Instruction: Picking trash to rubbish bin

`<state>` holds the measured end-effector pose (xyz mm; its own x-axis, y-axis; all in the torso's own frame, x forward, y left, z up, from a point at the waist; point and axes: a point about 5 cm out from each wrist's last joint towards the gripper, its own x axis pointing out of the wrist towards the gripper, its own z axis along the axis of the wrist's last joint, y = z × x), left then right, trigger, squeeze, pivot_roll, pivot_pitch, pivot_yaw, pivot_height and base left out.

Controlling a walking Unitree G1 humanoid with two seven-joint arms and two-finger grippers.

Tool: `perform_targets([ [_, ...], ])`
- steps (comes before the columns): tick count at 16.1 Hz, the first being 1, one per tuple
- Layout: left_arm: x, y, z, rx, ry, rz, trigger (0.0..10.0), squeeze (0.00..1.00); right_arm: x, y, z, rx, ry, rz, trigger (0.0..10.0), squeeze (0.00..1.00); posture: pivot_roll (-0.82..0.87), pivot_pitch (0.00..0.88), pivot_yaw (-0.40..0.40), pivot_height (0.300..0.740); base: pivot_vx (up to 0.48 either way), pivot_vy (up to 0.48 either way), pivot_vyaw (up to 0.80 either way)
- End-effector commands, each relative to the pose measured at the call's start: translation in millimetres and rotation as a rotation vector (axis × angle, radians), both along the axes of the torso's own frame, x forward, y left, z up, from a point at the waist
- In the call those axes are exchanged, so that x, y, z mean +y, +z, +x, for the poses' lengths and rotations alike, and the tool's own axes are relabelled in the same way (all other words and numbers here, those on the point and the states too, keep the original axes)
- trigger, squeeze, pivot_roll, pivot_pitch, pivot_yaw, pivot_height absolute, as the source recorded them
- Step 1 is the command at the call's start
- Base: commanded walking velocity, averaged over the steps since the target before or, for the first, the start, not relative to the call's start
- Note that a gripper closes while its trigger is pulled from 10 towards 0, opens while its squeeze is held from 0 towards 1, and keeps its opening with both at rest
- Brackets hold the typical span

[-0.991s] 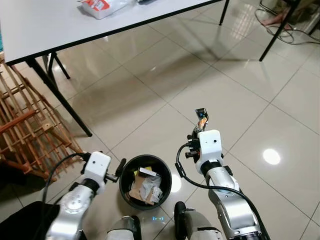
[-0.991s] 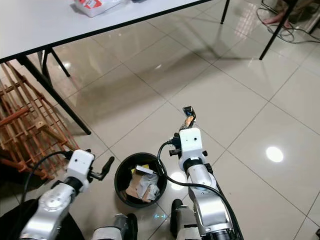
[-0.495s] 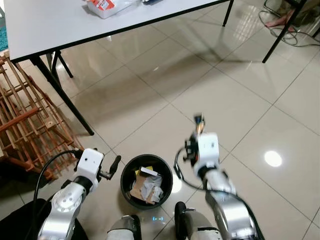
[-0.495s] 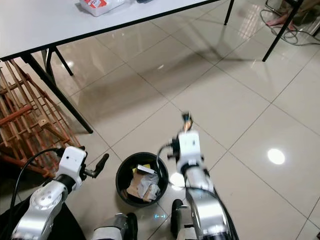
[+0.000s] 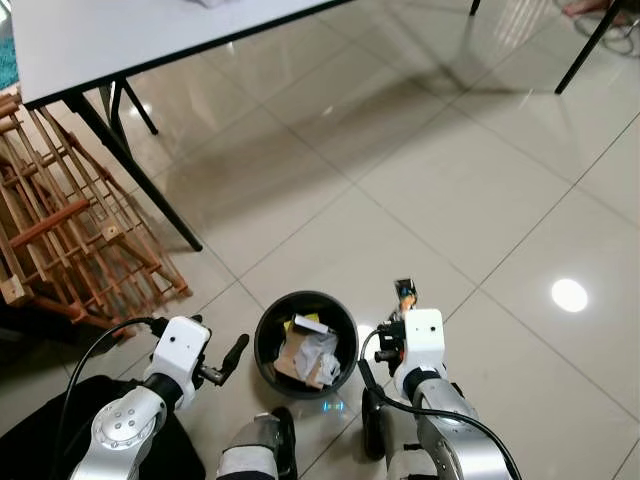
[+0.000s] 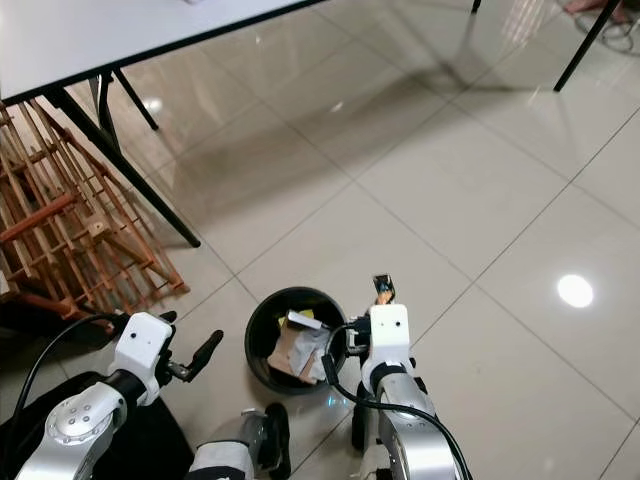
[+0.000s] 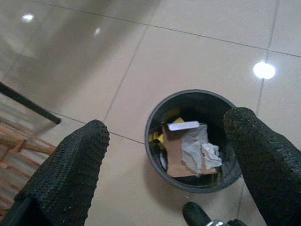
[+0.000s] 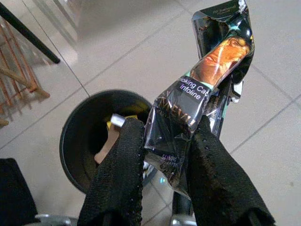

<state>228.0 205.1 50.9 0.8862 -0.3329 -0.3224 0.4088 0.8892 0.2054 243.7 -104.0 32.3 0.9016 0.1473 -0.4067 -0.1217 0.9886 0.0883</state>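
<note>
A round black rubbish bin (image 5: 270,324) stands on the tiled floor just before my feet, holding crumpled paper, cardboard and a yellow scrap (image 7: 190,146). My right gripper (image 5: 405,299) is shut on a shiny dark tobacco wrapper (image 8: 197,99) with an orange picture on it. It holds the wrapper upright just right of the bin's rim, above the floor. My left gripper (image 5: 236,352) stands open just left of the bin with nothing between its fingers (image 7: 70,165).
A white table (image 5: 130,30) on black legs (image 5: 140,170) stands ahead on the left. A wooden rack (image 5: 60,240) leans beside it. Another black table leg (image 5: 595,45) is at the far right. Open tiled floor lies ahead and to the right.
The view has tilted down and the bin now sits nearer the picture's middle. My right gripper with the wrapper has drawn back and lower, closer to the bin's rim. The left gripper stays beside the bin.
</note>
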Motion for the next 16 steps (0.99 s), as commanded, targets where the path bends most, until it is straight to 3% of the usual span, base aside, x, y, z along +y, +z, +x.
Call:
perform_targets([
  [1,0.5,-3.8,-7.7,0.041,-0.019,0.001,10.0,0.00,11.3,-4.2,-3.3,0.037,-0.006,0.051,10.0,0.00,0.09,0.430,0.064,0.740,0.000,0.000,0.00],
  [6,-19.7,8.9,-14.8,0.101,-0.175,-0.085,10.0,0.00,9.5,-14.6,-3.4,0.089,-0.034,0.086,10.0,0.00,0.10,0.436,0.069,0.740,0.000,0.000,0.00],
  [10,-36.1,18.6,-20.5,0.157,-0.342,-0.095,10.0,0.00,8.6,-21.1,-3.9,0.115,-0.040,0.084,10.0,0.00,0.11,0.436,0.070,0.740,0.000,0.000,0.00],
  [16,-38.8,18.4,-22.3,0.189,-0.373,-0.072,10.0,0.00,7.7,-20.3,0.2,0.100,-0.043,0.071,10.0,0.00,0.12,0.443,0.079,0.740,0.000,0.000,0.00],
])
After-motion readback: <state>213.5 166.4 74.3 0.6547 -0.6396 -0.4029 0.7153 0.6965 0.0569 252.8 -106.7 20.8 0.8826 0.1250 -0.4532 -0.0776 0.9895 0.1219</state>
